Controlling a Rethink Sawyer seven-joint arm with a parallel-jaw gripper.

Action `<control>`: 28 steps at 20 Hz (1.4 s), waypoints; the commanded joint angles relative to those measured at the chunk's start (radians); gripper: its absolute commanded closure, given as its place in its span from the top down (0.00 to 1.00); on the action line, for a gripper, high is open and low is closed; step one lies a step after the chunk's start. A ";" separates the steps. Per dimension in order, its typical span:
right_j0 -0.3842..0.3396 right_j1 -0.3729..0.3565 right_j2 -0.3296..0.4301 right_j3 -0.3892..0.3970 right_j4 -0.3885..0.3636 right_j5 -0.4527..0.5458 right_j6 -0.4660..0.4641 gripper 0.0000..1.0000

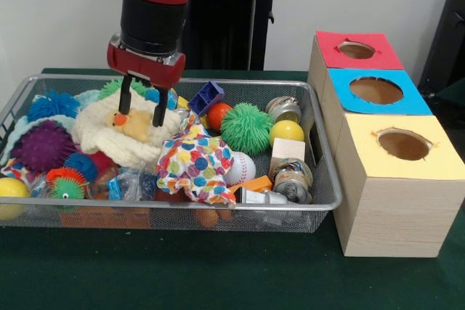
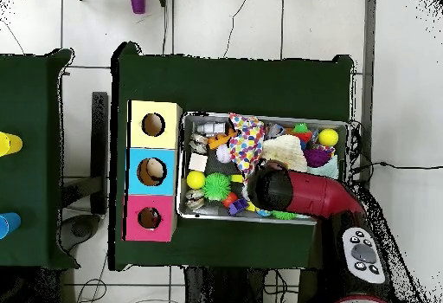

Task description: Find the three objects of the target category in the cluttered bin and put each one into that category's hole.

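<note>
Green table (image 1: 218,274): one bin (image 1: 323,201), three holes, gripper (image 1: 140,109) spread.

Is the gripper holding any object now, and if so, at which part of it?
Nothing is held. The gripper is open, its fingers straddling the yellow-and-orange middle of the cream fluffy toy in the wire bin; they have not closed on it.
</note>
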 commanded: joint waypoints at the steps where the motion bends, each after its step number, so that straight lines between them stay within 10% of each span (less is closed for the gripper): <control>1: 0.002 0.108 0.019 -0.037 -0.016 -0.035 0.099 1.00; 18: 0.030 0.176 -0.022 -0.069 -0.033 -0.114 0.101 1.00; 19: 0.027 0.174 -0.019 -0.062 -0.029 -0.117 0.097 0.00; 28: 0.022 0.170 0.000 -0.059 -0.008 -0.087 0.086 0.00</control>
